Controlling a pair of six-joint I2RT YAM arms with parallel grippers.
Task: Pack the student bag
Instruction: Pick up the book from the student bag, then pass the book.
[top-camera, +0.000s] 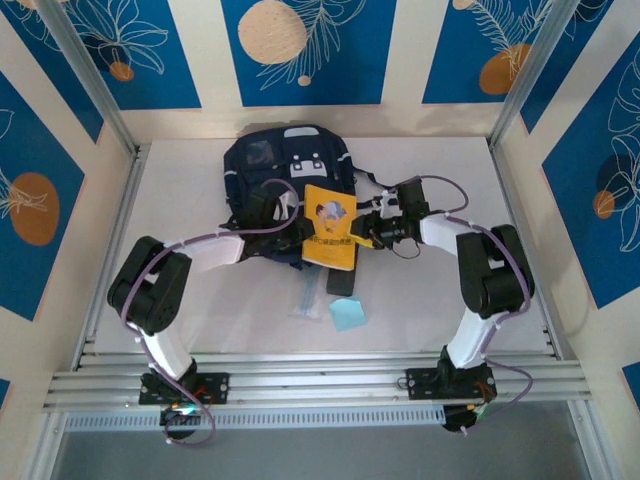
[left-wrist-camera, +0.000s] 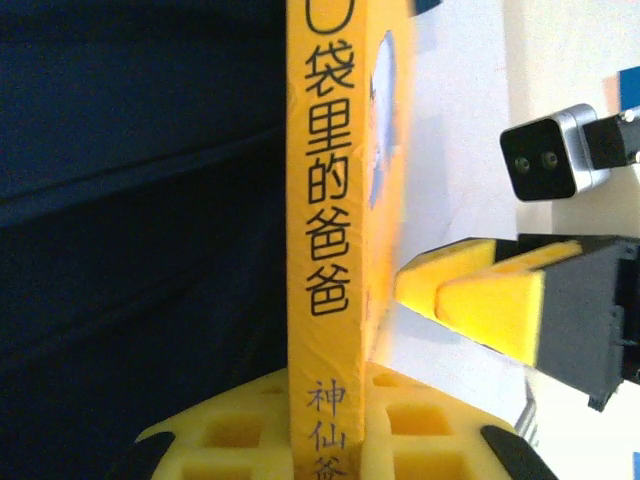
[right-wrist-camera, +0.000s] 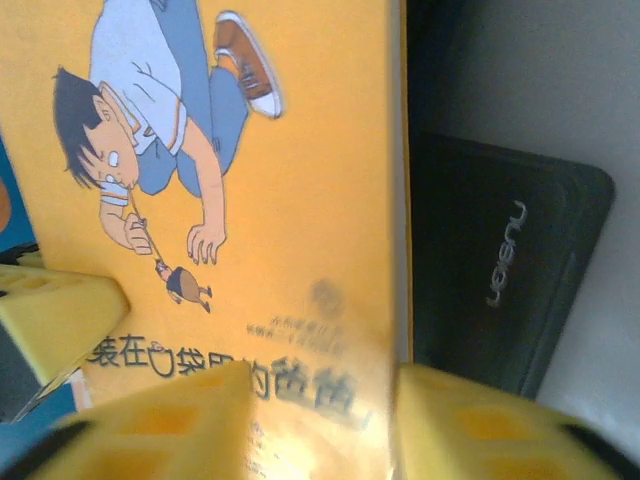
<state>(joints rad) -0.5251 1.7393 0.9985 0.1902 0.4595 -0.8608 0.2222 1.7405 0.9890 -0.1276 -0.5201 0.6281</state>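
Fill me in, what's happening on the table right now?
Both arms are on a thin yellow paperback book with a cartoon boy on its cover. The left gripper clamps it at the spine, and the right gripper grips its right edge. The book lies at the lower right edge of the dark navy fabric backpack, not yet inside. A black rectangular case lies beside it.

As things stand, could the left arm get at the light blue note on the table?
Probably not right away: the left gripper looks shut on the yellow book that the right gripper also holds. The note itself lies uncovered.
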